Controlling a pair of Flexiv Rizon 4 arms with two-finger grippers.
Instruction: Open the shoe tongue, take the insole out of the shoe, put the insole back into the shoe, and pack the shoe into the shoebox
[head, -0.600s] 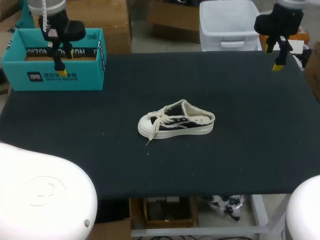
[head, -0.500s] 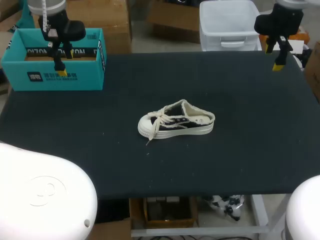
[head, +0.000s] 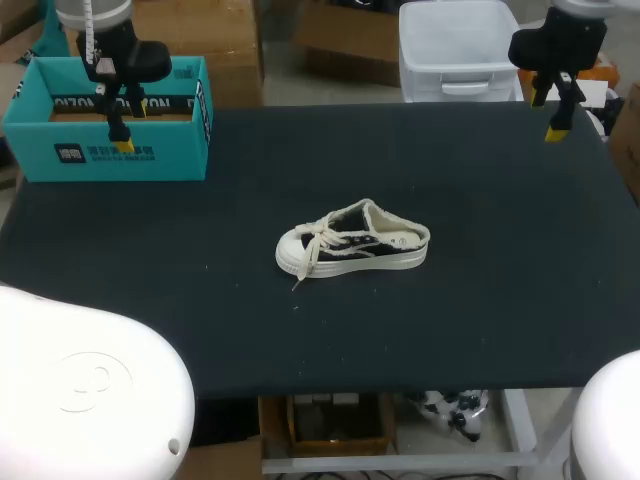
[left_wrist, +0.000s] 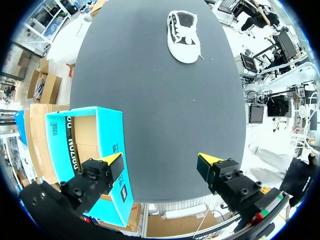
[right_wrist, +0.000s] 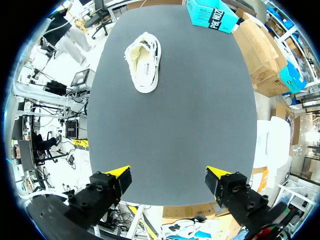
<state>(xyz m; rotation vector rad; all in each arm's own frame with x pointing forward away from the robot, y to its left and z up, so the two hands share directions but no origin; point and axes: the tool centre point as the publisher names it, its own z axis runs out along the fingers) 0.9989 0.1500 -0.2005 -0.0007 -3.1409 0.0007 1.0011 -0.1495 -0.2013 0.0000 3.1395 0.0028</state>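
Head view, unchanged from the earlier frames: nothing has moved. My left gripper (left_wrist: 162, 165), fingers spread, hangs above the edge of the box (head: 60, 155), a rectangular teal cardboard carton at the far left corner of the matte black table (head: 500, 300). Mid-table lies the shoe (head: 352, 240), toe pointing left: dark canvas with white rubber toe cap, sole and laces. My right gripper (right_wrist: 167, 175), likewise spread, hangs above the far right corner.

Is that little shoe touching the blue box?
Apart. The head view shows a wide stretch of black table between the shoe and the shoebox.
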